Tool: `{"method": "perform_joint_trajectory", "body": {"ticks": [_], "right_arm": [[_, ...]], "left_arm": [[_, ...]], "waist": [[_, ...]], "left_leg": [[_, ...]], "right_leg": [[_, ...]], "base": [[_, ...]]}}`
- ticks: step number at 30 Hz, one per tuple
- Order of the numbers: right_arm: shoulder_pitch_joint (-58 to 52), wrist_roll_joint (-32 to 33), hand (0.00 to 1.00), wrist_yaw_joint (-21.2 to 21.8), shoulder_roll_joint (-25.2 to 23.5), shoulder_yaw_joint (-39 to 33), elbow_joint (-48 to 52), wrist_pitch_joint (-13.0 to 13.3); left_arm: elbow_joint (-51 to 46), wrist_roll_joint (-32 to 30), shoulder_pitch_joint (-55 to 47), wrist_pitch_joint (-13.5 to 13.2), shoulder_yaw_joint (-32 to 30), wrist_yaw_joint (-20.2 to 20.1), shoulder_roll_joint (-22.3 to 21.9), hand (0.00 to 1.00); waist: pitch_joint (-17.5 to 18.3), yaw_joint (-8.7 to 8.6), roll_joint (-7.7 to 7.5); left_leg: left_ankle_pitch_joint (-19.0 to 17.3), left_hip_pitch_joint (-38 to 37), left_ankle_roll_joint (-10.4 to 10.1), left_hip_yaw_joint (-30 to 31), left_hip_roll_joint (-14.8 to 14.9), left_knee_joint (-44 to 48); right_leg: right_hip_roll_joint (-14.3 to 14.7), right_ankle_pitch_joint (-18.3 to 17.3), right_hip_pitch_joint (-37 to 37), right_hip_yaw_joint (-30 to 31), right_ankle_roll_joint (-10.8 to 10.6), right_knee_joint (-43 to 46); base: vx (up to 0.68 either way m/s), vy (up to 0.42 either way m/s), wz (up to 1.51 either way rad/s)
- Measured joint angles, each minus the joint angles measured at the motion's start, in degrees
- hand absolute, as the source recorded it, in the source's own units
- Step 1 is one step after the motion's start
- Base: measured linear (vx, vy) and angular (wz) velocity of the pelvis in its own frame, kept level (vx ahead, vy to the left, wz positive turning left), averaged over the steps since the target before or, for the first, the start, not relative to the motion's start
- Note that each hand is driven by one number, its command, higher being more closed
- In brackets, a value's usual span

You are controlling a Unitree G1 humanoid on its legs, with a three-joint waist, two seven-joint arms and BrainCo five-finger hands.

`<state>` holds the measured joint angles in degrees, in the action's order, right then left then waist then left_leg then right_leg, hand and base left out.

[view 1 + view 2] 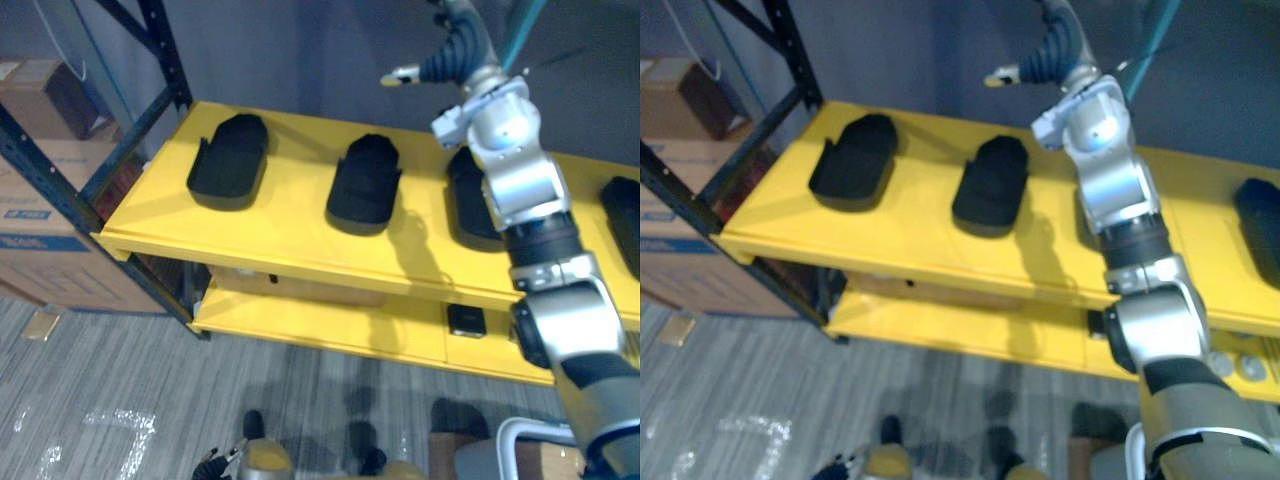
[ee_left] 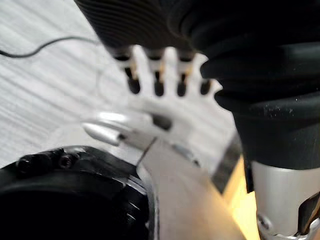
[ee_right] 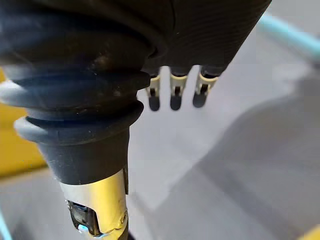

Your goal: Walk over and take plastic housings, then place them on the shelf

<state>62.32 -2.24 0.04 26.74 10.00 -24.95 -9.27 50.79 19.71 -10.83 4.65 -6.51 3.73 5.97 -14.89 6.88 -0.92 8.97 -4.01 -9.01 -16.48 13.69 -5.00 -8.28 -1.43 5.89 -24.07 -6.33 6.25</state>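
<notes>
Several black plastic housings lie in a row on the yellow upper shelf [image 1: 290,235]: one at the left [image 1: 228,155], one in the middle [image 1: 365,178], one partly hidden behind my right forearm [image 1: 468,200], and one at the right edge [image 1: 624,222]. My right hand [image 1: 452,55] is raised above the shelf's back edge, near the grey wall. Its fingers [image 3: 172,95] point straight out and hold nothing. My left hand [image 2: 159,82] is low over the grey floor, fingers straight and empty.
Cardboard boxes [image 1: 50,200] stand left of the shelf behind a dark blue rack post [image 1: 150,60]. A lower yellow shelf [image 1: 330,325] carries a small black part [image 1: 466,320]. A teal pole [image 1: 520,30] slants at the back right. Grey carpet [image 1: 120,400] lies in front.
</notes>
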Motion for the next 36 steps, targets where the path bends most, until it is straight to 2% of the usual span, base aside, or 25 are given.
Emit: {"method": "perform_joint_trajectory", "body": {"ticks": [2,5,7,10,15,18,23,29,34,36], "right_arm": [[-1.45,-0.03,0.00,0.09,-0.50,-0.50,-1.21,-0.18],[-1.80,-0.12,0.00,0.03,-1.67,-1.10,-7.56,0.99],[-1.80,-0.32,0.00,-0.14,-1.69,-2.20,-13.14,4.10],[-0.82,-0.77,0.00,-0.20,-1.60,-2.58,-16.52,6.56],[5.60,-3.18,0.00,-2.66,0.22,-1.97,-23.53,7.38],[10.69,-3.01,0.00,-5.37,2.56,-1.98,-25.51,8.39],[11.49,-2.99,0.00,-6.62,4.92,-1.99,-26.24,8.11],[14.53,-2.98,0.00,-7.60,7.17,-2.04,-28.84,6.09],[14.96,-2.97,0.00,-5.82,7.41,-2.04,-30.36,4.94],[15.27,-2.95,0.00,-3.51,7.64,-1.99,-30.75,4.10]], "left_arm": [[-0.01,0.00,0.00,0.08,0.01,0.04,0.00,0.00],[-0.02,0.09,-0.01,0.66,0.01,0.50,0.00,0.00],[-0.01,0.32,-0.02,0.93,0.00,0.87,-0.01,0.00],[-0.04,0.61,-0.03,1.34,0.00,0.96,-0.03,0.00],[-0.71,2.54,0.02,1.73,0.28,0.59,-0.72,0.00],[-2.17,3.03,0.09,1.76,0.48,0.31,-1.17,0.00],[-3.33,5.14,0.08,1.74,0.55,0.33,-1.46,0.00],[-5.68,7.01,0.17,1.71,1.15,0.24,-1.94,0.00],[-6.04,7.17,0.19,1.72,1.60,0.23,-1.86,0.00],[-6.93,7.44,0.19,1.74,2.66,0.18,-1.89,0.00]], "waist": [[0.00,0.09,0.00],[0.00,0.28,0.00],[-0.03,0.44,0.05],[-0.14,0.39,0.24],[-1.90,0.76,2.69],[-5.02,1.13,3.87],[-6.67,1.67,4.17],[-9.51,1.68,5.27],[-9.78,1.72,5.48],[-10.35,1.82,6.27]], "left_leg": [[0.00,0.01,0.01,0.01,-0.05,0.00],[0.02,0.13,0.03,0.19,-0.24,0.01],[0.07,0.56,0.09,0.72,-0.64,0.03],[0.44,2.02,0.45,1.75,-1.02,0.15],[1.06,3.36,1.01,3.49,-2.87,0.30],[1.25,4.61,1.27,3.70,-3.23,0.30],[1.75,5.98,1.38,3.72,-3.88,0.31],[1.96,6.28,1.51,3.69,-4.91,0.32],[1.96,7.13,1.51,3.74,-5.28,0.33],[1.96,7.08,1.51,3.78,-5.38,0.33]], "right_leg": [[-0.04,0.13,0.00,0.04,-0.05,-0.05],[-0.27,0.21,-0.07,-0.06,-0.11,0.05],[-0.67,0.20,-0.12,-0.67,-0.13,0.24],[-1.14,0.19,-1.36,-1.26,-0.14,1.17],[-3.94,-2.64,-3.83,-2.49,-0.70,6.96],[-5.18,-4.09,-6.20,-2.40,-0.74,9.69],[-6.65,-5.09,-8.93,-2.07,-0.45,12.83],[-7.83,-6.04,-10.31,-1.34,-0.74,15.25],[-8.67,-6.88,-11.88,-1.17,-0.65,16.97],[-8.77,-6.96,-11.88,-1.16,-0.62,17.24]], "base": [[-0.02,0.007,-0.01],[0.00,0.003,0.02],[0.01,0.008,0.12],[0.01,0.004,0.14],[-0.01,0.009,0.19],[-0.08,0.012,0.10],[0.00,-0.002,0.00],[0.02,-0.008,0.00],[0.00,-0.003,0.01],[0.00,0.000,0.00]]}}
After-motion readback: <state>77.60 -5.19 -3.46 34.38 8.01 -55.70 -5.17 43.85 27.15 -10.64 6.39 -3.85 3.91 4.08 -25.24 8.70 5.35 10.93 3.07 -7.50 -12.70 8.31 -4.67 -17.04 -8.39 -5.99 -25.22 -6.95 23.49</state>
